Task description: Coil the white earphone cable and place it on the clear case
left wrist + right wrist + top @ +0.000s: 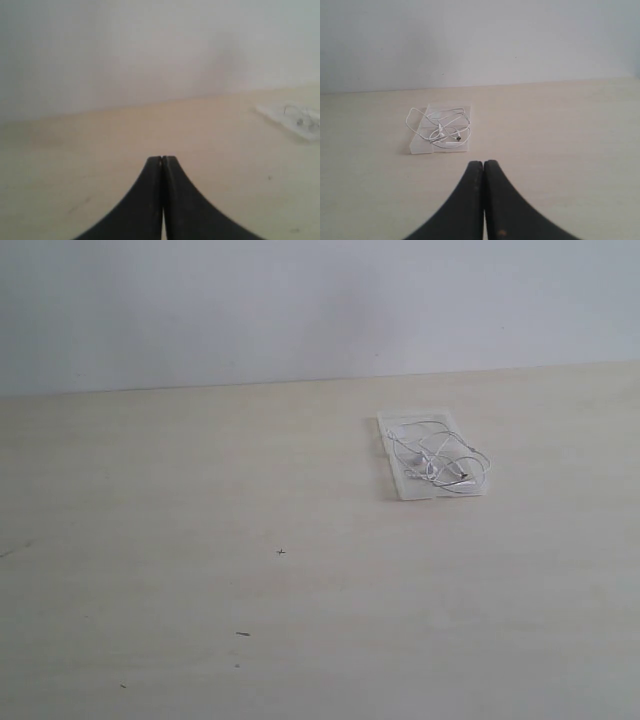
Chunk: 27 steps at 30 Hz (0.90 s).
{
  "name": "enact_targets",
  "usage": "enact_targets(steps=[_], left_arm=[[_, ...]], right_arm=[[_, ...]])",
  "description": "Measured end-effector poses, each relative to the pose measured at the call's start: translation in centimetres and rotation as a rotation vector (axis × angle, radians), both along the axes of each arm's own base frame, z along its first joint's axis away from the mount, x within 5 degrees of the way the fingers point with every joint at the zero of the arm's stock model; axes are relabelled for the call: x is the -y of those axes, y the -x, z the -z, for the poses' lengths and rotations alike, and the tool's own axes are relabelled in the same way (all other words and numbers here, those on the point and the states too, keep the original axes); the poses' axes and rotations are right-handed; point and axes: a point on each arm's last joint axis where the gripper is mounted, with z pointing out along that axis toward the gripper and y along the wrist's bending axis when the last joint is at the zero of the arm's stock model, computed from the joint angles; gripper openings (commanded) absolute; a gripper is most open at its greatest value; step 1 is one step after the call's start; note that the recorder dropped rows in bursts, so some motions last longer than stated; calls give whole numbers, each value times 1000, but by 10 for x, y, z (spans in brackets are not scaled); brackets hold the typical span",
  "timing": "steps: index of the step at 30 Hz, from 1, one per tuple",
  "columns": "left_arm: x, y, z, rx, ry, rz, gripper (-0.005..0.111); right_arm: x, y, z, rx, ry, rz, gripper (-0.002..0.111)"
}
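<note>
The clear case [398,483] lies flat on the table toward the back right in the exterior view. The white earphone cable [440,455] rests on top of it in a loose bundle, with a loop hanging slightly past one edge. The right wrist view shows the same case [417,145] and cable [442,127] ahead of my right gripper [484,163], which is shut and empty, well short of them. My left gripper [162,159] is shut and empty too, with the case [272,113] and cable [300,117] far off to its side. Neither gripper appears in the exterior view.
The pale wooden table [250,570] runs back to a plain white wall [300,300]. A few small dark specks [281,551] mark the tabletop.
</note>
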Motion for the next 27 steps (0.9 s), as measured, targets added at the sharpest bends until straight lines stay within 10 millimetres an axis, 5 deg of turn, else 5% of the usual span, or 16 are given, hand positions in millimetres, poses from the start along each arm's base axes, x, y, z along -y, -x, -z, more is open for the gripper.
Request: enact_targets(steps=[5,27], left_arm=[[2,2,16,-163,-14,13,0],[-3,2,18,-197,133,-107,0]], right_arm=[[0,0,0,0,0,0,0],[0,0,0,0,0,0,0]])
